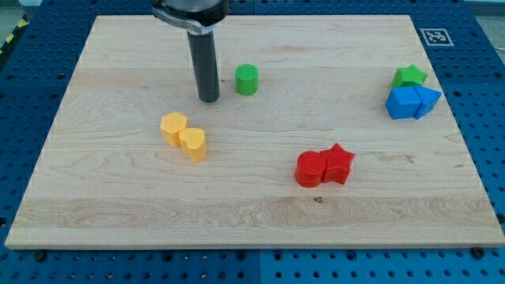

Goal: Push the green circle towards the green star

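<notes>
The green circle point(246, 80) stands on the wooden board near the view's top, a little left of centre. The green star point(409, 76) sits far off at the view's right, touching the top of the blue blocks. My tip point(209, 99) rests on the board just left of the green circle and slightly below it, with a small gap between them.
Two blue blocks point(412, 102) sit together just below the green star. A red circle point(310, 169) and a red star point(338, 163) touch each other at lower centre right. Two yellow blocks point(184, 136) lie below my tip. The board point(95, 213) has edges all around.
</notes>
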Controlling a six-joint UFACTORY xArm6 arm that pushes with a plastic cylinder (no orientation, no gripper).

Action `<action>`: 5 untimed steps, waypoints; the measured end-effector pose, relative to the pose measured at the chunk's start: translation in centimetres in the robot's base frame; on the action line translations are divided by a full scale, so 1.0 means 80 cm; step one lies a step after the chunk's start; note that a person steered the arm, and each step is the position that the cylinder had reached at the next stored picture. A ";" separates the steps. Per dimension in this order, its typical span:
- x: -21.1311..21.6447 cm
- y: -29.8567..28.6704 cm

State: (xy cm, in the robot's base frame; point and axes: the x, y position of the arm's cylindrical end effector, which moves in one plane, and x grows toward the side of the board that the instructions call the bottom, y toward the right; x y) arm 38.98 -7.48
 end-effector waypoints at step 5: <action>-0.054 0.092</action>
State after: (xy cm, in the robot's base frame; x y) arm 34.66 -0.10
